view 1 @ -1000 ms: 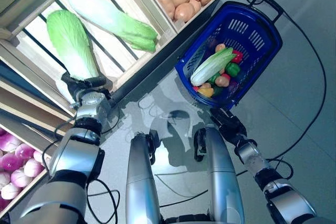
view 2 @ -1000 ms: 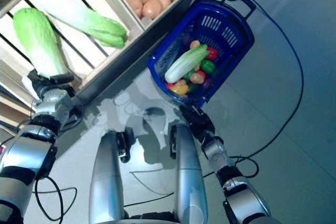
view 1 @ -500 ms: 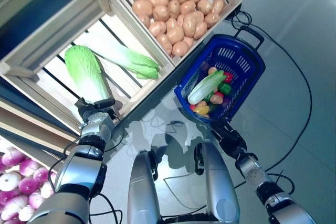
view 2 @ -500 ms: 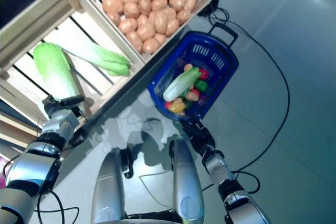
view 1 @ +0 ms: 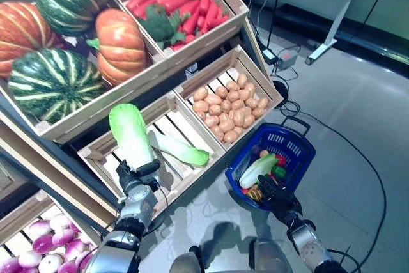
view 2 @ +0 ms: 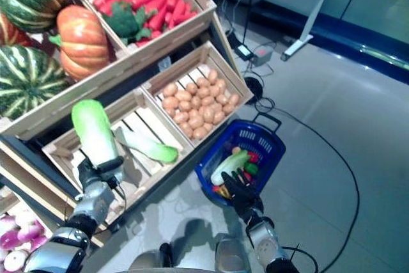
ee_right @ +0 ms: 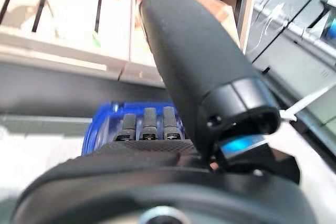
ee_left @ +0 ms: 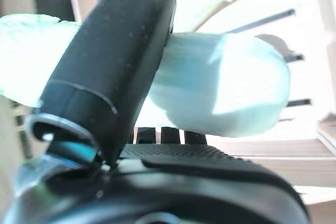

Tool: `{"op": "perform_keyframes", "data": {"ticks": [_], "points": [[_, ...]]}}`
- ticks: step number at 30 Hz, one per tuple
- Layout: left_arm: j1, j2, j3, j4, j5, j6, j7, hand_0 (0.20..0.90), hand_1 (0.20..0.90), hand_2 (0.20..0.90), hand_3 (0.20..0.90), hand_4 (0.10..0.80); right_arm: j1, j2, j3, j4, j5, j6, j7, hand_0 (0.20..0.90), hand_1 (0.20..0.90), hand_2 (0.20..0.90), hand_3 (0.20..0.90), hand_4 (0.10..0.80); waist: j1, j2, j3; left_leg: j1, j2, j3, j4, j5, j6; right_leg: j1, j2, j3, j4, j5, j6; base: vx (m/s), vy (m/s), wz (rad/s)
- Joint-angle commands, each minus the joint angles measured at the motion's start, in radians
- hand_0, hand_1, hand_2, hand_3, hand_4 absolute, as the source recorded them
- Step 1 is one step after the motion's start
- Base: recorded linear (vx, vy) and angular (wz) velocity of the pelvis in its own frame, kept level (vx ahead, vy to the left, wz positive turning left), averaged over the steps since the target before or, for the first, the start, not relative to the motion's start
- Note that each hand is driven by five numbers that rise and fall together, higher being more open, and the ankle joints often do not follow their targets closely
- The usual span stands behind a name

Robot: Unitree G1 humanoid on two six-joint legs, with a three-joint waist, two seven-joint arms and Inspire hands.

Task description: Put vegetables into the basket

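Note:
My left hand (view 1: 137, 185) is shut on the pale stem of a long green napa cabbage (view 1: 130, 133), which slants back over a slatted wooden crate (view 1: 96, 153). In the left wrist view the thumb (ee_left: 107, 74) presses the cabbage (ee_left: 226, 93). On the floor to the right stands a blue basket (view 1: 305, 150) holding another cabbage, peppers and small vegetables. My right hand (view 1: 277, 195) is at its near rim with the fingers spread, and the basket (ee_right: 97, 127) shows just past them.
A second cabbage (view 1: 184, 152) lies in the same crate. Potatoes (view 1: 230, 110) fill the crate beside it. The shelf above holds pumpkins (view 1: 121, 44) and carrots (view 1: 185, 12). Purple onions (view 1: 45, 261) sit low at the left.
The camera has tipped up and back, so the upper shelves now show. The cabbage stays in my left hand and slants back over the crate. My right hand has risen over the basket's near rim.

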Motion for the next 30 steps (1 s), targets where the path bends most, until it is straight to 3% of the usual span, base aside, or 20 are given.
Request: {"op": "perform_keyframes", "data": {"ticks": [1, 4, 7, 13, 17, 20, 30], "points": [[-0.007, 0.037, 0.018, -0.103, 0.091, -0.157, -0.026, 0.3, 0.3, 0.3, 0.3, 0.4, 0.0, 0.054, -0.039, -0.138, -0.109, -0.098, 0.044, 0.9, 0.9, 0.9, 0.9, 0.8, 0.013, -0.014, -0.095, 0.02, -0.033, -0.019, -0.081, 0.049, 0.021, 0.11, -0.06, 0.0, -0.254, 0.189, 0.038, 0.022, -0.018, 0.11], [0.053, 0.024, 0.02, -0.191, 0.164, -0.164, -0.063, 0.3, 0.3, 0.3, 0.3, 0.4, 0.023, 0.061, -0.049, -0.21, -0.183, -0.046, 0.078, 0.9, 0.9, 0.9, 0.9, 0.8, 0.025, -0.013, -0.108, 0.053, -0.047, -0.033, -0.155, 0.068, 0.027, 0.144, -0.049, -0.001, -0.318, 0.22, 0.043, 0.011, -0.021, 0.04], [0.123, 0.055, 0.009, -0.365, 0.285, -0.111, -0.105, 0.3, 0.3, 0.3, 0.3, 0.4, 0.035, 0.049, -0.062, -0.341, -0.183, 0.015, 0.144, 0.9, 0.9, 0.9, 0.9, 0.8, 0.048, -0.022, -0.117, 0.081, -0.061, -0.051, -0.217, 0.081, 0.035, 0.175, -0.035, -0.013, -0.37, 0.24, 0.048, 0.004, -0.072, 0.02], [0.137, 0.104, -0.05, -0.529, 0.476, -0.095, -0.159, 0.3, 0.3, 0.3, 0.3, 0.4, -0.027, 0.001, -0.055, -0.43, -0.238, -0.048, 0.205, 0.9, 0.9, 0.9, 0.9, 0.8, 0.078, -0.047, -0.128, 0.111, -0.07, -0.047, -0.229, 0.063, 0.04, 0.21, -0.022, -0.031, -0.423, 0.262, 0.05, 0.019, -0.052, 0.1], [0.137, 0.122, -0.081, -0.592, 0.576, -0.107, -0.232, 0.3, 0.3, 0.3, 0.3, 0.4, -0.071, -0.024, -0.066, -0.441, -0.203, -0.038, 0.226, 0.9, 0.9, 0.9, 0.9, 0.8, 0.099, -0.058, -0.133, 0.124, -0.07, -0.045, -0.229, 0.054, 0.041, 0.224, -0.018, -0.043, -0.422, 0.257, 0.05, 0.042, -0.034, 0.03], [0.129, 0.151, -0.121, -0.614, 0.675, -0.168, -0.259, 0.3, 0.3, 0.3, 0.3, 0.4, -0.109, -0.039, -0.083, -0.428, -0.136, -0.016, 0.236, 0.9, 0.9, 0.9, 0.9, 0.8, 0.112, -0.068, -0.137, 0.136, -0.07, -0.043, -0.232, 0.045, 0.042, 0.239, -0.013, -0.053, -0.427, 0.255, 0.049, 0.04, -0.037, 0.01], [0.077, 0.21, -0.197, -0.628, 0.822, -0.241, -0.24, 0.3, 0.3, 0.3, 0.3, 0.4, -0.184, -0.053, -0.093, -0.376, -0.081, 0.03, 0.243, 0.9, 0.9, 0.9, 0.9, 0.8, 0.122, -0.076, -0.147, 0.16, -0.068, -0.035, -0.234, 0.031, 0.044, 0.259, -0.006, -0.053, -0.434, 0.252, 0.049, 0.0, 0.0, 0.0]]}}
